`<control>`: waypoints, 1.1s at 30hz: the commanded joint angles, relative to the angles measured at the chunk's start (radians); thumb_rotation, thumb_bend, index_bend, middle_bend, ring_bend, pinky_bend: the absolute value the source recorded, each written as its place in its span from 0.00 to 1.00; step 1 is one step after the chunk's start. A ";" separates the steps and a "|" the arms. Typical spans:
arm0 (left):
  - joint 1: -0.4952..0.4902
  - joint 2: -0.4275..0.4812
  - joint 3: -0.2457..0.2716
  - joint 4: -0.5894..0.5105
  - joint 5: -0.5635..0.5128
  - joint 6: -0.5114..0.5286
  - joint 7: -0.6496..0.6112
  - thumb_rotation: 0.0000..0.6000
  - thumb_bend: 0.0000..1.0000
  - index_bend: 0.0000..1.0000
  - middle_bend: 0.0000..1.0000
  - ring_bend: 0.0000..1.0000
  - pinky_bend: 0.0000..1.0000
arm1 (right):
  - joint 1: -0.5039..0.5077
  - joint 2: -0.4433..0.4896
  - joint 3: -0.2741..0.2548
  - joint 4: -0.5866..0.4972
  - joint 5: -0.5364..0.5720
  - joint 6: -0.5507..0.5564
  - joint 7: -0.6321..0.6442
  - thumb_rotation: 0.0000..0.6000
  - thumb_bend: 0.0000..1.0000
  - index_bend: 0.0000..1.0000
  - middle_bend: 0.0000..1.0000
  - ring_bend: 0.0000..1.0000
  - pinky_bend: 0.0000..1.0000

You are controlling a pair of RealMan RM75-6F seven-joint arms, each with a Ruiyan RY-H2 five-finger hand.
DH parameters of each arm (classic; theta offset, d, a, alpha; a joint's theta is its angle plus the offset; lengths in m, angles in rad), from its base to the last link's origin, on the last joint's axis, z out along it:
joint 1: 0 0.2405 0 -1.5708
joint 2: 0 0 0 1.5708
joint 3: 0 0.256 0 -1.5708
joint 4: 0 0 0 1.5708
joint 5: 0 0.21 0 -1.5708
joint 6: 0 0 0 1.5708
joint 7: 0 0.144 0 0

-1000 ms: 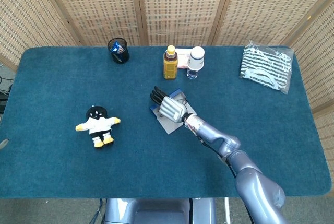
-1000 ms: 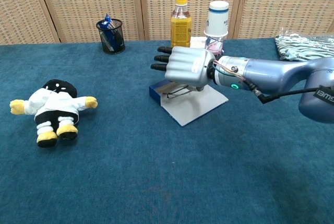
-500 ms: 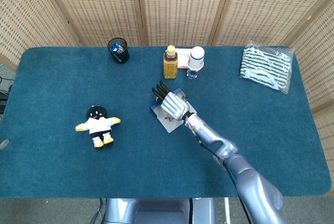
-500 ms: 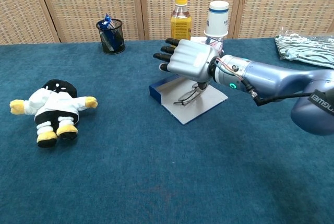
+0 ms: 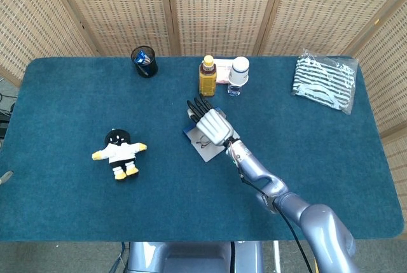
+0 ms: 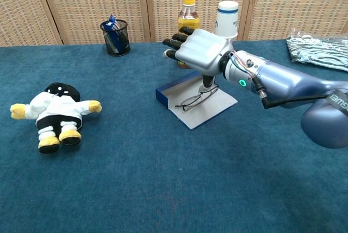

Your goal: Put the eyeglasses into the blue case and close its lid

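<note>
Over the last second the right hand (image 6: pixel 200 52) has risen and drawn back from the blue case (image 6: pixel 166 94), leaving the eyeglasses (image 6: pixel 194 100) lying on the pale inner face of the open case, folded or nearly so. A second ago the hand sat low over them. Now its fingers are stretched out and apart with nothing in them, though the thumb hanging below the palm looks close to the frame, and whether it touches is hard to tell. By that reading the placing step is about done and the lid remains to be swung shut. The chest view shows the glasses plainly under the raised palm, and the case's blue wall at the left. The head view hides most of the case beneath the hand and shows only a dark trace of frame (image 5: pixel 203 140) on the surface's middle. The left hand appears only as a tip at the head view's left edge.
</note>
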 commanded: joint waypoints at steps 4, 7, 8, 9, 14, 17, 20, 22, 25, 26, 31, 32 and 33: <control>0.000 0.002 0.000 0.004 0.000 -0.003 -0.008 1.00 0.00 0.00 0.00 0.00 0.00 | -0.009 0.092 0.072 -0.187 0.073 -0.014 0.015 1.00 0.15 0.10 0.00 0.00 0.03; -0.001 0.002 0.000 0.004 -0.001 -0.006 -0.010 1.00 0.00 0.00 0.00 0.00 0.00 | -0.008 0.132 0.080 -0.272 0.087 -0.052 0.101 1.00 0.50 0.12 0.00 0.00 0.03; -0.002 0.002 0.000 0.004 0.000 -0.007 -0.010 1.00 0.00 0.00 0.00 0.00 0.00 | -0.006 0.154 0.084 -0.314 0.102 -0.091 0.146 1.00 0.61 0.13 0.00 0.00 0.03; -0.002 0.003 0.000 0.004 0.000 -0.007 -0.010 1.00 0.00 0.00 0.00 0.00 0.00 | -0.001 0.176 0.092 -0.355 0.124 -0.137 0.186 1.00 0.79 0.15 0.00 0.00 0.03; -0.002 0.004 -0.001 0.000 0.002 -0.005 -0.010 1.00 0.00 0.00 0.00 0.00 0.00 | 0.022 0.226 0.144 -0.470 0.248 -0.285 0.271 1.00 1.00 0.21 0.03 0.00 0.03; -0.002 0.005 -0.001 -0.002 0.000 -0.006 -0.011 1.00 0.00 0.00 0.00 0.00 0.00 | 0.047 0.218 0.166 -0.476 0.315 -0.328 0.258 1.00 1.00 0.23 0.06 0.00 0.03; -0.003 0.008 -0.003 -0.001 -0.005 -0.012 -0.017 1.00 0.00 0.00 0.00 0.00 0.00 | 0.087 0.191 0.173 -0.437 0.402 -0.361 0.192 1.00 1.00 0.25 0.07 0.00 0.03; -0.003 0.009 -0.005 0.002 -0.010 -0.015 -0.022 1.00 0.00 0.00 0.00 0.00 0.00 | 0.104 0.174 0.174 -0.410 0.444 -0.371 0.162 1.00 1.00 0.25 0.08 0.00 0.03; -0.005 0.011 -0.007 0.006 -0.013 -0.023 -0.032 1.00 0.00 0.00 0.00 0.00 0.00 | 0.132 0.136 0.176 -0.352 0.523 -0.380 0.118 1.00 1.00 0.25 0.08 0.00 0.03; -0.006 0.011 -0.007 0.007 -0.013 -0.025 -0.035 1.00 0.00 0.00 0.00 0.00 0.00 | 0.143 0.123 0.175 -0.330 0.548 -0.385 0.103 1.00 1.00 0.25 0.08 0.00 0.03; -0.011 0.010 -0.007 0.013 -0.020 -0.041 -0.040 1.00 0.00 0.00 0.00 0.00 0.00 | 0.182 0.074 0.155 -0.228 0.634 -0.415 0.043 1.00 1.00 0.25 0.08 0.00 0.03; -0.012 0.010 -0.008 0.015 -0.022 -0.045 -0.041 1.00 0.00 0.00 0.00 0.00 0.00 | 0.188 0.066 0.150 -0.211 0.647 -0.422 0.035 1.00 1.00 0.25 0.08 0.00 0.03; -0.013 0.010 -0.008 0.016 -0.024 -0.048 -0.041 1.00 0.00 0.00 0.00 0.00 0.00 | 0.193 0.059 0.145 -0.195 0.658 -0.430 0.027 1.00 1.00 0.25 0.09 0.00 0.03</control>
